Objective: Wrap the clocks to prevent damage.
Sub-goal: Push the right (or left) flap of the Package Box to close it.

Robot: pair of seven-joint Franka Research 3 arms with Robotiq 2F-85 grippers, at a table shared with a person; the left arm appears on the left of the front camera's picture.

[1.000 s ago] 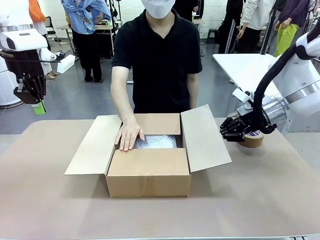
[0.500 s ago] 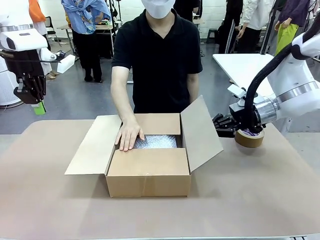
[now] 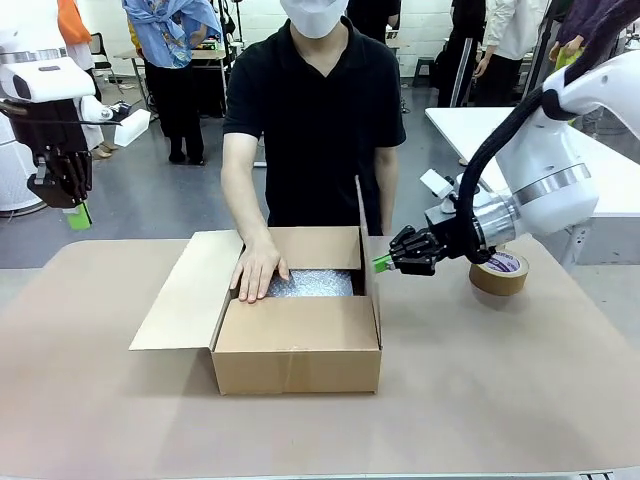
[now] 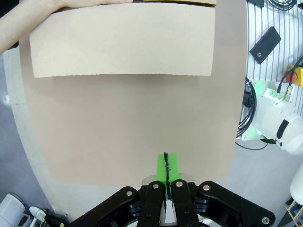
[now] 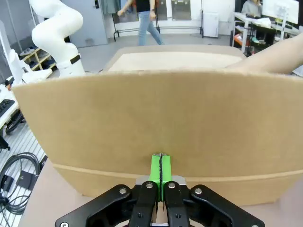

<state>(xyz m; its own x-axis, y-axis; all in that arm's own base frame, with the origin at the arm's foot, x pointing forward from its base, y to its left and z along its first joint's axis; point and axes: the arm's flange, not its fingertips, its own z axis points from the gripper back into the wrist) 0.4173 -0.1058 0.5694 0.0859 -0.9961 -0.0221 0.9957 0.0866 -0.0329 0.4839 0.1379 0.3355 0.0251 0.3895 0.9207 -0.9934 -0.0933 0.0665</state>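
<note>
Both pairs of jaws are sitting pressed together, empty, the right jaws touching the upright flap directly ahead, which should be tipping gently over the bubble-wrapped bundle beyond it, sparing the person's hand.

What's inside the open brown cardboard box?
Silvery bubble wrap with a person's hand on it. The folded near flap of the brown cardboard box hides the front half; anything under the wrap is covered.

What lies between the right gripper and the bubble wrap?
The box's right flap, standing upright in the front view, separates the right gripper from the bubble wrap.
</note>
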